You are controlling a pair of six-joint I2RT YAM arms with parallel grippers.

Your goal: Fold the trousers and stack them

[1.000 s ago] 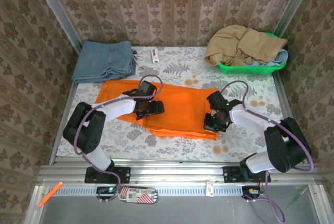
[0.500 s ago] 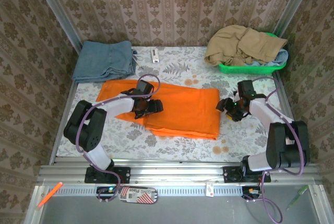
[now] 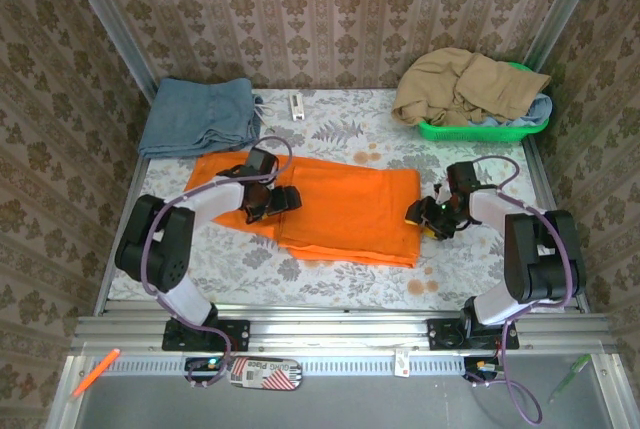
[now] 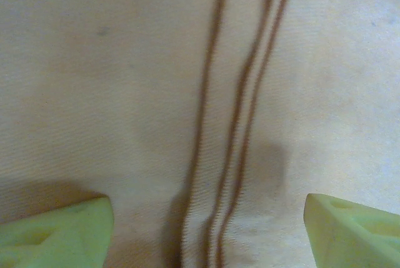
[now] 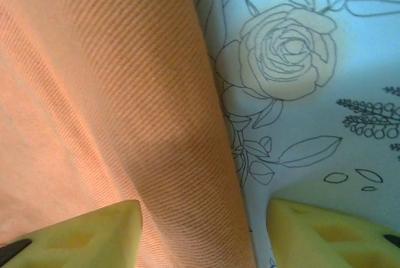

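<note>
The orange trousers (image 3: 345, 211) lie folded in a flat rectangle in the middle of the table. My left gripper (image 3: 283, 199) hovers low over their left part, open; in the left wrist view its green fingertips (image 4: 57, 233) stand wide apart over the trousers' stitched seam (image 4: 240, 124), holding nothing. My right gripper (image 3: 419, 215) sits at the trousers' right edge. In the right wrist view it (image 5: 205, 237) is open, and its yellow fingertips (image 5: 87, 235) straddle the trousers' folded edge (image 5: 187, 174), one over cloth and one over the tablecloth.
A folded blue-grey garment (image 3: 198, 115) lies at the back left. A green basket (image 3: 437, 132) with a tan garment (image 3: 465, 84) stands at the back right. A small white object (image 3: 296, 104) lies near the back wall. Walls close in on three sides.
My right gripper opened, left the trousers' lower right corner, swung out to the right and came back to their right edge. My left gripper slid a little left.
</note>
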